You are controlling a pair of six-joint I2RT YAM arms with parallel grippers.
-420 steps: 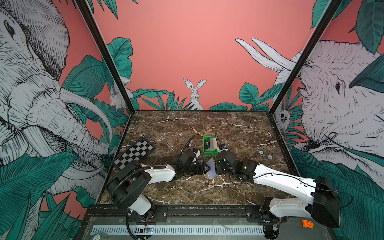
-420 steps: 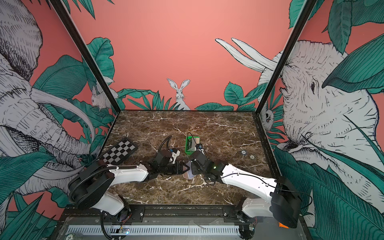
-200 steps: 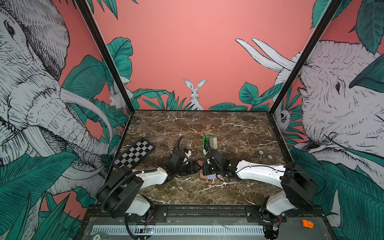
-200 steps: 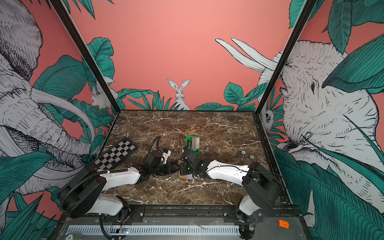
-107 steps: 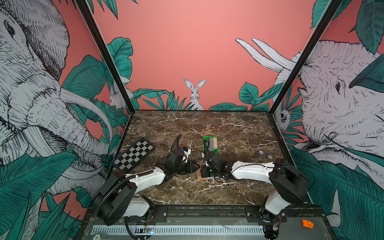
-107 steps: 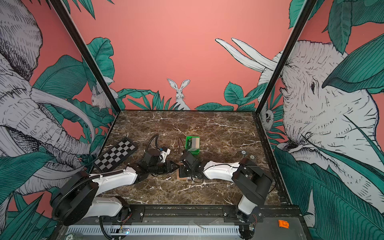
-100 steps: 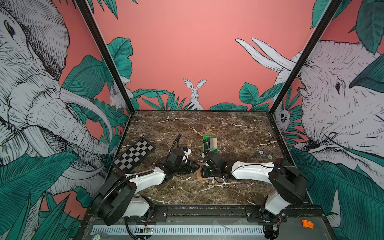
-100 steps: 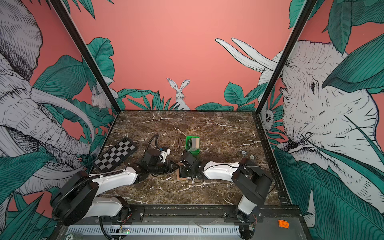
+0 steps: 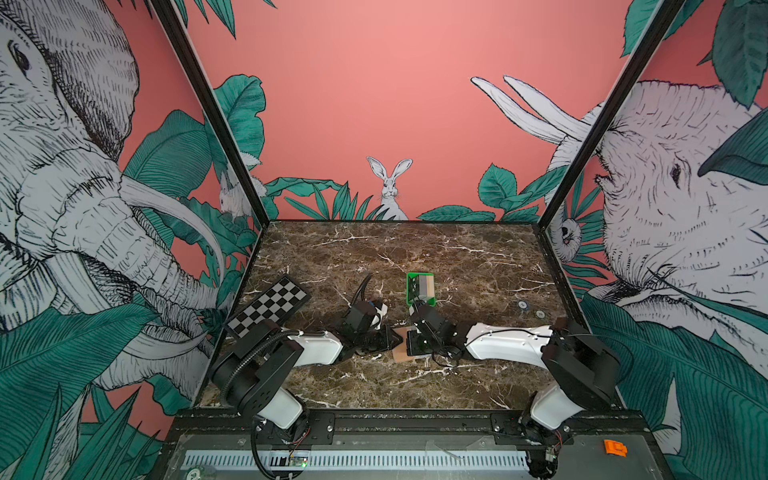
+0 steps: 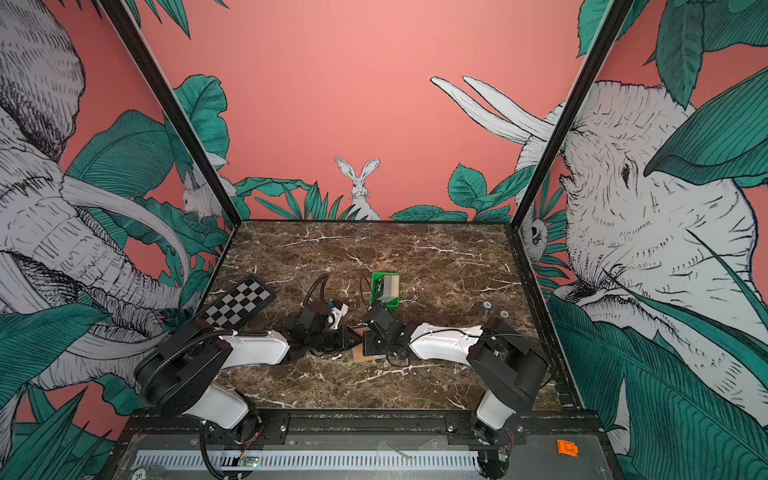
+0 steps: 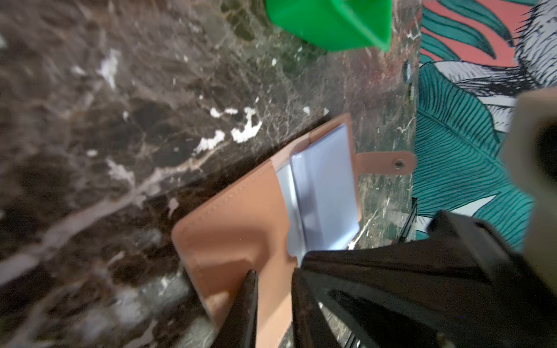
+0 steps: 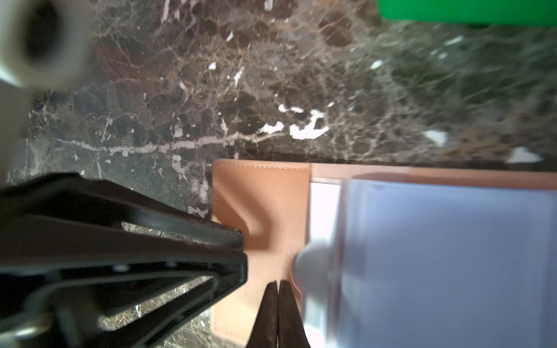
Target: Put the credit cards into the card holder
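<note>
The card holder [image 9: 400,356] [image 10: 359,353], tan and bifold, lies open at the table's middle front. Its pale bluish clear pockets [image 11: 325,186] show; I cannot tell whether a card sits in them. My left gripper [image 11: 274,271] [image 9: 392,338] comes in low from the left, its jaws narrowed on the holder's tan cover [image 12: 259,192]. My right gripper [image 12: 278,283] [image 9: 411,347] is shut with nothing between its fingers; its tips rest on the holder's inside beside the pockets. Grey and tan credit cards [image 9: 424,286] [image 10: 390,285] stand in the green tray [image 9: 411,291].
The green tray [image 11: 331,24] [image 12: 467,9] sits just behind the holder. A black-and-white checkerboard [image 9: 268,307] lies at the left edge. Two small round discs [image 9: 522,304] lie at the right. Printed walls close in three sides.
The left jaws have narrowed onto the holder's cover. The right arm's elbow has moved inward toward the middle while its shut tips came down onto the holder.
</note>
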